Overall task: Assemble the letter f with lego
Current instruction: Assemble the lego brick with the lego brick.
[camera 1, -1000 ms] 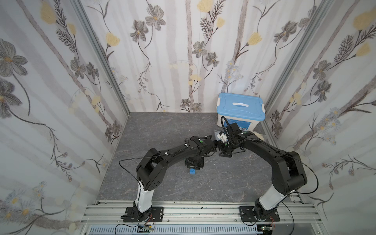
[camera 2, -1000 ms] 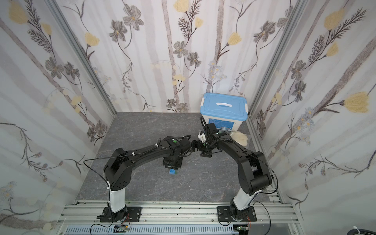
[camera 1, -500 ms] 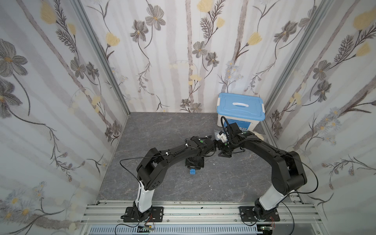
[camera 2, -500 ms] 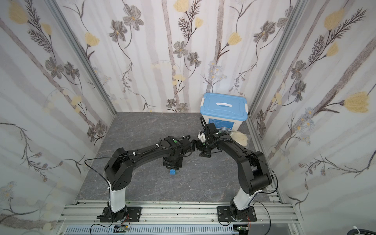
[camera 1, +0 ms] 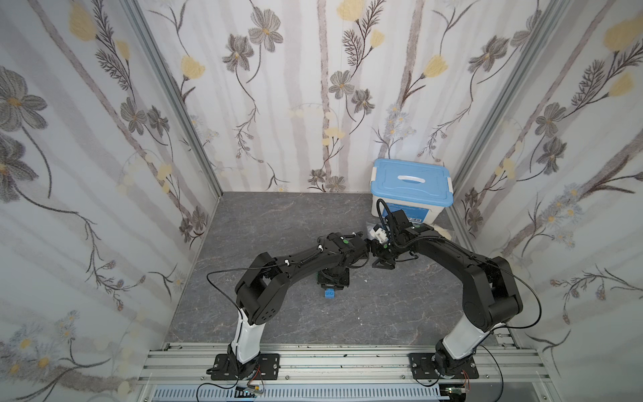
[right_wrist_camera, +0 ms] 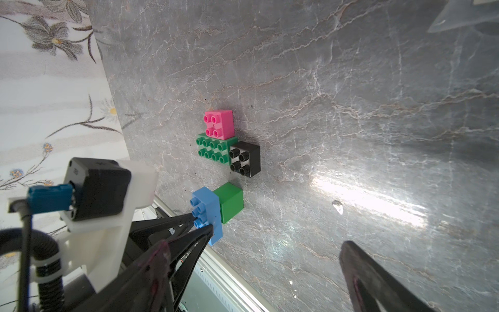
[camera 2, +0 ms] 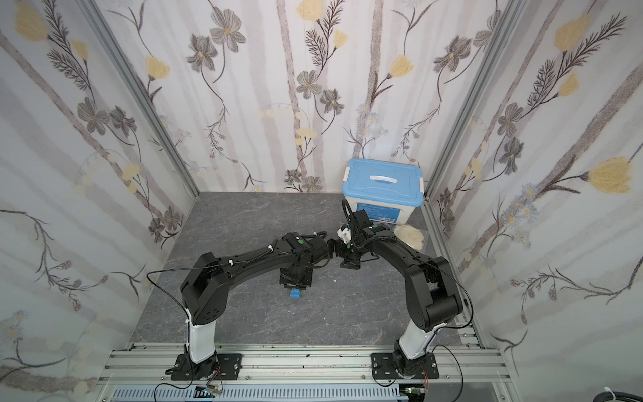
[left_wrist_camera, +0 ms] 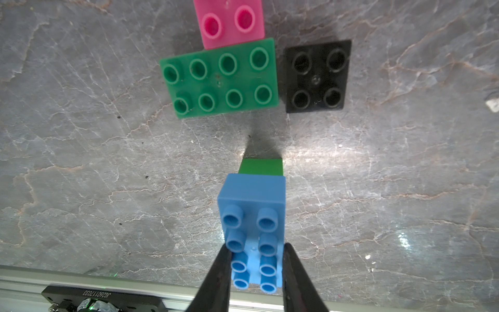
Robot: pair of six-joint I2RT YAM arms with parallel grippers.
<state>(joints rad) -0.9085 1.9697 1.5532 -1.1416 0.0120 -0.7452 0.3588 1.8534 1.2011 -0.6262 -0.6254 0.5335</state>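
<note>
**Blue brick in the left pincer, most lego hidden from above**

In both top views the arms [camera 1: 302, 261] cover nearly all the lego. You see only one end of the blue brick [camera 1: 330, 294] [camera 2: 296, 294], and the left pincer is hidden there.

In the left wrist view the pink brick [left_wrist_camera: 229, 24] is cut off by the frame edge. The left pincer [left_wrist_camera: 256, 256] is closed on one end of the blue brick. The small green brick [left_wrist_camera: 261, 167] is joined under the other end. You cannot tell whether this green brick touches the tabletop [left_wrist_camera: 108, 162].

Beyond the fingertips, apart from the held pair, the flat green brick [left_wrist_camera: 220, 81] lies on the tabletop. The pink brick lies against its long side and the black brick [left_wrist_camera: 317, 77] just beside its short end.

The right pincer [right_wrist_camera: 253, 247] stands wide open and holds nothing. Only parts of its two fingers [right_wrist_camera: 378, 281] show in the right wrist view.
</note>
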